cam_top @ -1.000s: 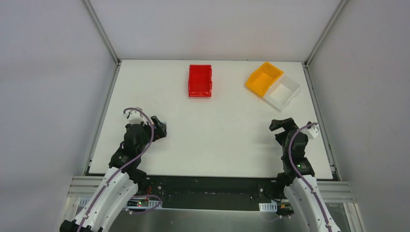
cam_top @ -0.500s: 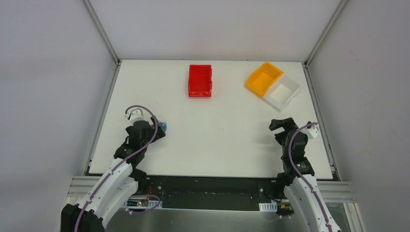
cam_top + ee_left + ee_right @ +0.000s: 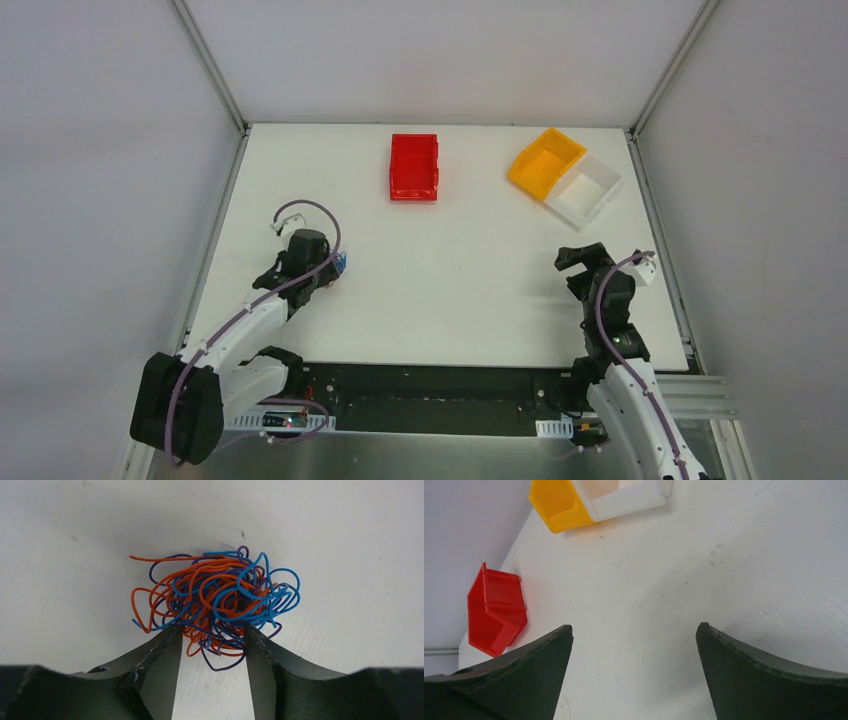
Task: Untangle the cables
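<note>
Top view: we find the left gripper on the left side of the table, with a scrap of blue from the cable tangle showing at its tip. The right gripper sits well apart from it, on the right.

Left wrist: fingers spread, with the tips flanking the tangle's near loops of orange, blue and purple wire.

Right wrist: fingers wide apart, only table between them. A red bin, an orange bin and a white bin lie beyond.

My white worktop carries: red bin far ctr; orange bin touching white bin far rt; cable tangle near lt.
</note>
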